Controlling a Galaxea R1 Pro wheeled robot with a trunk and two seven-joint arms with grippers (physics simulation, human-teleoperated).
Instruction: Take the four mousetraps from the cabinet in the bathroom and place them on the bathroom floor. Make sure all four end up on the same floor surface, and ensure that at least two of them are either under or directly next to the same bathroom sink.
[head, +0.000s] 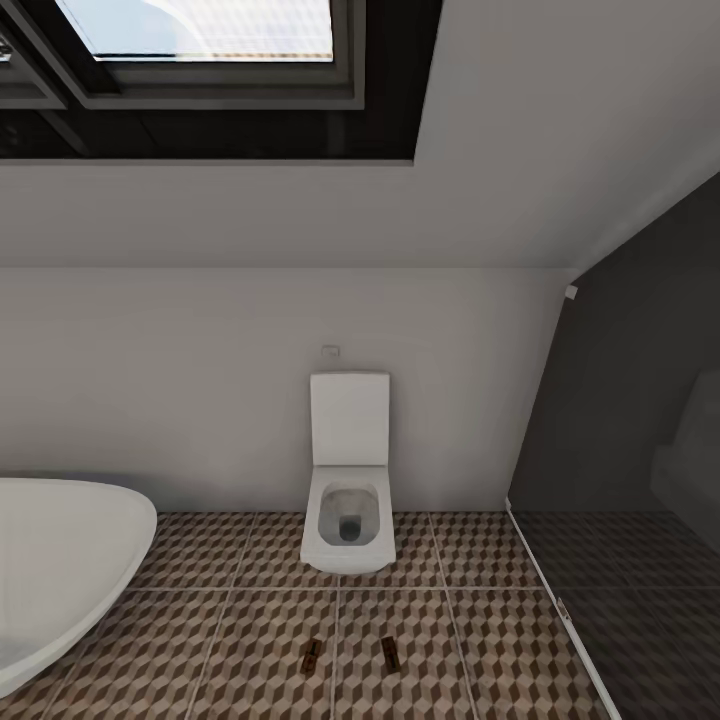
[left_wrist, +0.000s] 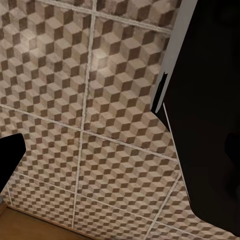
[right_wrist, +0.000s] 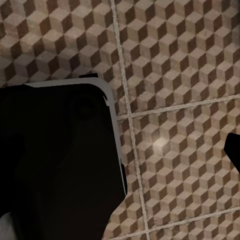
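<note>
Bathroom, sloped white wall w/ skylight (head: 200, 40) up top; cube-pattern bathroom floor (head: 250, 620) running below. Left to right: bathtub (head: 60, 570) curving in at left edge, square toilet (head: 348, 500) at centre wall, dark glass shower screen (head: 620, 420) at right. Two mousetraps lying on tile in front of toilet, near bottom edge: left one (head: 312, 657), right one (head: 389, 653), just apart, long axes pointing roughly toward toilet. Sitting about midway btw arms, neither clearly nearer. Wrist cams looking down at tile past dark robot body parts; grippers' opening — can't tell. Sink, cabinet elsewhere.
</note>
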